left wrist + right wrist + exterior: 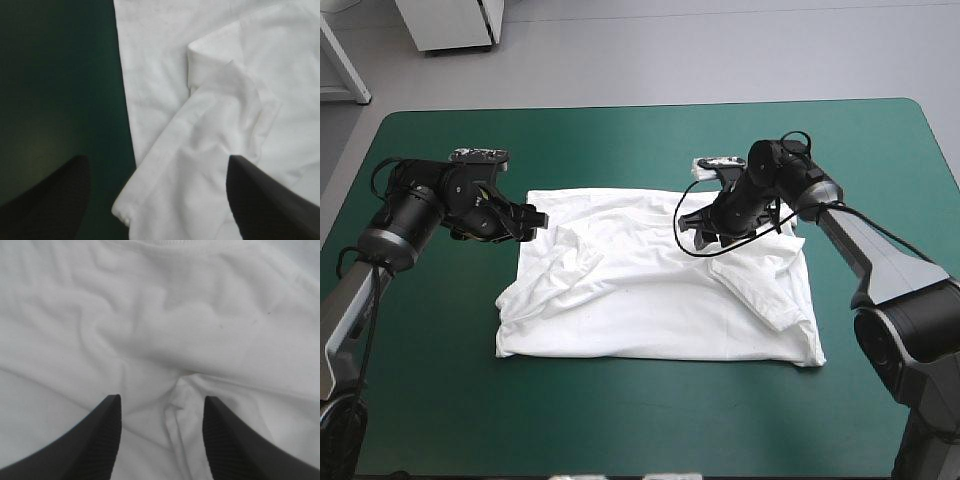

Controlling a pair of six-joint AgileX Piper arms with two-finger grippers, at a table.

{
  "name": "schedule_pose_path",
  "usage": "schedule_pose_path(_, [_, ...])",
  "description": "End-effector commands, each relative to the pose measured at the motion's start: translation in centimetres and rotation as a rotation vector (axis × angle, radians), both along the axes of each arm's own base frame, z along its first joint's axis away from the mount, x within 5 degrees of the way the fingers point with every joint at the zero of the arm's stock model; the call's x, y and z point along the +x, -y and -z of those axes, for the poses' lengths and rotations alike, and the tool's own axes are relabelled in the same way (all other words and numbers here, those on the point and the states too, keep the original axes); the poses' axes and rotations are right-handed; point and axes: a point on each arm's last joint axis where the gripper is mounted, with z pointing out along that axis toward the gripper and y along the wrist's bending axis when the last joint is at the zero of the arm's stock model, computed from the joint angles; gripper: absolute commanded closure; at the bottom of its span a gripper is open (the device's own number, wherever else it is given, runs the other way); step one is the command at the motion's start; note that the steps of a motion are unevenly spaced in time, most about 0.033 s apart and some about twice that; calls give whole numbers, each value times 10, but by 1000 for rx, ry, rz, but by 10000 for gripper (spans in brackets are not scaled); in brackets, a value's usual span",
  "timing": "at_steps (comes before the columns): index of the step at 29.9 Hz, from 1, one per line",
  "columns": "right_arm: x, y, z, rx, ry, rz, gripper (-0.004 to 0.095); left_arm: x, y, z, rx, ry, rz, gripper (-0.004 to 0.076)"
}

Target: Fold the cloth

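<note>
A white short-sleeved T-shirt [650,310] lies spread nearly flat on the teal-green cover [620,140] of the table, filling the middle of the high view. Its long axis runs from the frame's left to its right, roughly along the table's far edge. The lower right corner sits a touch lower in the frame than the lower left. Both sleeves are turned inward over the body. The left sleeve [552,278] bunches in a rumpled fold at centre left, and the right sleeve [767,292] lies as a slanted flap at centre right. I cannot make out which edge carries the collar, so I cannot say which way the shirt points.

The left gripper [532,222], with two broad black fingers, sits at the shirt's upper left corner in the high view. Its wrist view shows it released, fingers [55,200] spread wide. One is over bare cover and the other over white cloth, with the shirt's side edge and the left sleeve's hemmed end between them.

The right gripper [708,238] hangs over the upper right part of the shirt, right of the frame's centre. It is likewise released, its fingers [85,440] apart over wrinkled cloth, with a stitched hem [175,244] farther ahead. The left gripper does not touch the fabric; whether the right one does I cannot tell.
</note>
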Motion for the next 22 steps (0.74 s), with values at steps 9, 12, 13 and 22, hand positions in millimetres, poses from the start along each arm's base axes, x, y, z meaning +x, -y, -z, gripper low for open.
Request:
schedule_pose_path(9, [-64, 47, -114, -143, 277, 70, 413, -19, -4, -13, 29, -92, 25, 178])
schedule_pose_path(12, [-85, 56, -126, -140, 309, 97, 413, -23, -2, -14, 22, -105, 30, 178])
schedule_pose_path(13, [-90, 59, -127, -143, 309, 107, 413, -27, 0, -15, 18, -98, 34, 178])
schedule_pose_path(22, [-143, 84, -114, -184, 281, 181, 413, -80, 3, 31, 24, -195, 2, 178])
